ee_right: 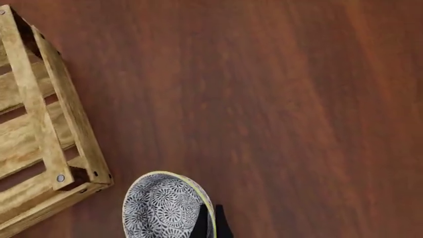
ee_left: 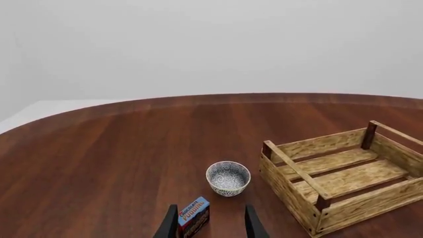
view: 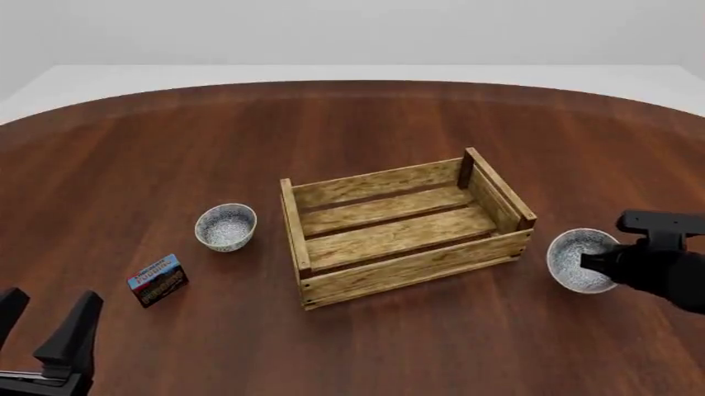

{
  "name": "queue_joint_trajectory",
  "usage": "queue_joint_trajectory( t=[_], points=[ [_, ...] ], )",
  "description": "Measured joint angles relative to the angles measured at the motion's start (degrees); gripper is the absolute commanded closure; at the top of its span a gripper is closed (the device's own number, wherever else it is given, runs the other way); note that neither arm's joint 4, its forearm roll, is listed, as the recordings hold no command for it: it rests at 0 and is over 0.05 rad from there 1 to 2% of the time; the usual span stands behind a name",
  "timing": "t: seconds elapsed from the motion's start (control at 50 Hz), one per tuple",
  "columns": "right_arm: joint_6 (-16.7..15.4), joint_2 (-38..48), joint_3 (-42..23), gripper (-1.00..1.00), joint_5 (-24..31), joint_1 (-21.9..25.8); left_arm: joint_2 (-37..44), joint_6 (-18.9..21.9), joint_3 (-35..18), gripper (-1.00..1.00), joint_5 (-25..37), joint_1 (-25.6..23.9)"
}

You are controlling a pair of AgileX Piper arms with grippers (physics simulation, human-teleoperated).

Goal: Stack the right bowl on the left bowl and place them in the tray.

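The right gripper [ee_right: 210, 222] has its jaws pinched on the rim of the right bowl [view: 575, 259], just right of the tray [view: 404, 226]. The left bowl [view: 226, 227] sits on the desk [view: 364, 124] left of the tray, near a small box [view: 158, 280]. The left gripper [view: 44, 323] hangs with jaws spread, holding nothing.

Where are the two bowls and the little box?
left bowl [view: 226, 226], front view, speckled inside.
right bowl [view: 575, 257], front view, speckled inside near the right pincer.
little box [view: 158, 280], front view, its printed top.
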Motion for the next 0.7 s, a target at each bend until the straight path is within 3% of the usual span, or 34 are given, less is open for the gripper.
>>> queue_joint_trajectory(
  t=[0.46,0.7],
  points=[
    [0.8,-23.0,-1.2,1.0,13.7,1.8,0.0,-0.1,-0.8,-1.0,0.3,-0.2],
    [2.6,-34.7,-4.6,1.0,21.4,5.8,0.0,0.1,-1.2,-1.0,0.5,-0.5]
  ],
)
